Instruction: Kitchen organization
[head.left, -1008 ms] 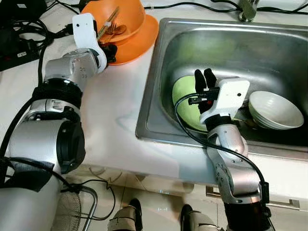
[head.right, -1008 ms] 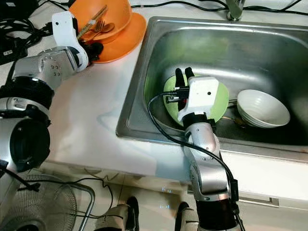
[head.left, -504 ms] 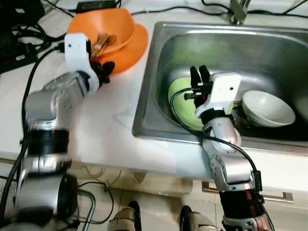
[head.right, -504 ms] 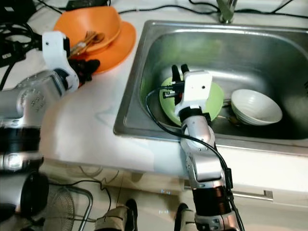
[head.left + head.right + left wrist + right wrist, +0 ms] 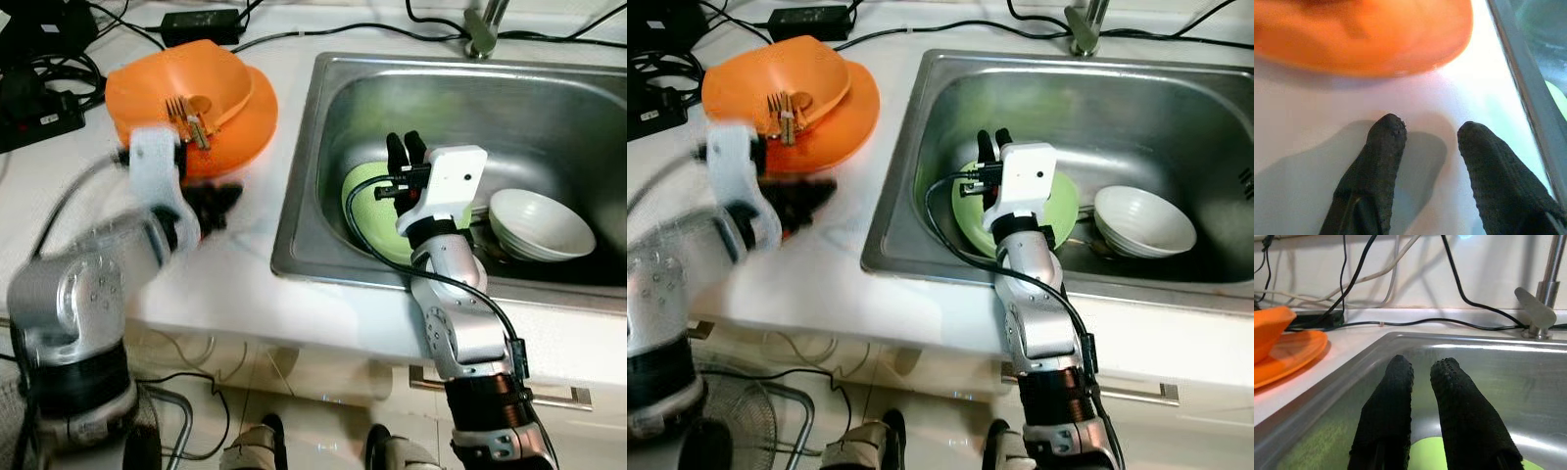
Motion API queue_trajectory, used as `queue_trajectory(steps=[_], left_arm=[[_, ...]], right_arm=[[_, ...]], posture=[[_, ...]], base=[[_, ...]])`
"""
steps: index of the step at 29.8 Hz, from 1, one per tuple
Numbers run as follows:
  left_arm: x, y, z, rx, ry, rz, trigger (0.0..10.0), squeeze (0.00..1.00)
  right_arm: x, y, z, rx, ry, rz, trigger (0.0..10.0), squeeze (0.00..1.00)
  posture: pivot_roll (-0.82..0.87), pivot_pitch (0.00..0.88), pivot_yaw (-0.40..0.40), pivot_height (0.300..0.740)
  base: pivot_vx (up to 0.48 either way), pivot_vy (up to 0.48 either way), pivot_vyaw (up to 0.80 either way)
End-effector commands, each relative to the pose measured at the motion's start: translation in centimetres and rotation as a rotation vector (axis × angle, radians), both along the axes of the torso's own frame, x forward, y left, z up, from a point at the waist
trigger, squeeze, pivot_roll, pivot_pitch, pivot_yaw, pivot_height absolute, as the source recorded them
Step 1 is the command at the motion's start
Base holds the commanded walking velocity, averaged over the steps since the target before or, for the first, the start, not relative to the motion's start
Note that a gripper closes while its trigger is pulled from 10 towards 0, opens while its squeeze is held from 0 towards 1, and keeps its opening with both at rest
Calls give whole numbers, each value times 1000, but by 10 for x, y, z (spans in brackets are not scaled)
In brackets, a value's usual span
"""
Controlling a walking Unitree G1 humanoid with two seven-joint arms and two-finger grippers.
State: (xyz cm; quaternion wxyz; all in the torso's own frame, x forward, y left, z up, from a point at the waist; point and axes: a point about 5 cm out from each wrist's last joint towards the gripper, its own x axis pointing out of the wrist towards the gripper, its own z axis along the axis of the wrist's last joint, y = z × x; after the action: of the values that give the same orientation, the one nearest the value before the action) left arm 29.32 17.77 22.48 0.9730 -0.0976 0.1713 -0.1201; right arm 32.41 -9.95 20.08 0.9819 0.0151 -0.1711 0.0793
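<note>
Two arms out over the counter (image 5: pixel 250 264) from the left eye: left arm bent and blurred, left gripper (image 5: pixel 217 203) low over the white top just below the orange plate (image 5: pixel 257 116). Right arm raised from the counter edge, right gripper (image 5: pixel 407 157) pointing forward inside the sink (image 5: pixel 323 147), above a green plate (image 5: pixel 364 206). Holding nothing. Beside the green plate, a white bowl (image 5: pixel 544 223) on the sink floor. On the orange plate, an orange bowl (image 5: pixel 167 83) with a fork (image 5: pixel 181 110) and other cutlery inside. Tap (image 5: pixel 482 29) at the sink's far rim; cables (image 5: pixel 294 34) along the back.

From the right eye, much the same, with the left gripper (image 5: pixel 801 201) smeared by blur and a floor fan (image 5: pixel 735 421) under the counter.

At the left wrist, two black fingers (image 5: pixel 1383 161) spread apart, empty, hovering over the white top; orange plate (image 5: pixel 1376 39) just ahead, sink rim (image 5: pixel 1528 112) to one side.

At the right wrist, fingers (image 5: pixel 1388 426) close together with a narrow gap, gripping nothing; green plate (image 5: pixel 1425 455) beneath them, tap (image 5: pixel 1542 298) and cables (image 5: pixel 1400 323) beyond, orange plate (image 5: pixel 1288 357) off on the counter.
</note>
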Motion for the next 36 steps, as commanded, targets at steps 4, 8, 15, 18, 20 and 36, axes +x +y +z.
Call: queue_trajectory(steps=[4,8,15,18,20,36], left_arm=[[-13,1,-4,-4,48,13,10000,0],[-15,-3,13,76,-101,43,10000,0],[-10,-6,19,258,-252,114,10000,0],[-3,-11,20,254,-289,126,10000,0],[-2,-12,19,256,-292,122,10000,0],[43,-21,-6,267,-340,127,10000,0]], right_arm=[[3,-6,-27,24,89,-5,10000,0],[6,-5,-26,28,85,-1,10000,0],[7,-3,-27,31,80,3,10000,0],[6,-6,-28,27,80,-5,10000,0],[6,-6,-29,27,80,-6,10000,0],[2,-8,-28,23,70,-6,10000,0]], posture=[[245,190,91,740],[252,183,86,740],[233,179,87,740],[223,180,88,740],[220,182,88,740],[174,189,90,740]], base=[[0,0,0],[0,0,0],[0,0,0],[0,0,0],[0,0,0],[0,0,0]])
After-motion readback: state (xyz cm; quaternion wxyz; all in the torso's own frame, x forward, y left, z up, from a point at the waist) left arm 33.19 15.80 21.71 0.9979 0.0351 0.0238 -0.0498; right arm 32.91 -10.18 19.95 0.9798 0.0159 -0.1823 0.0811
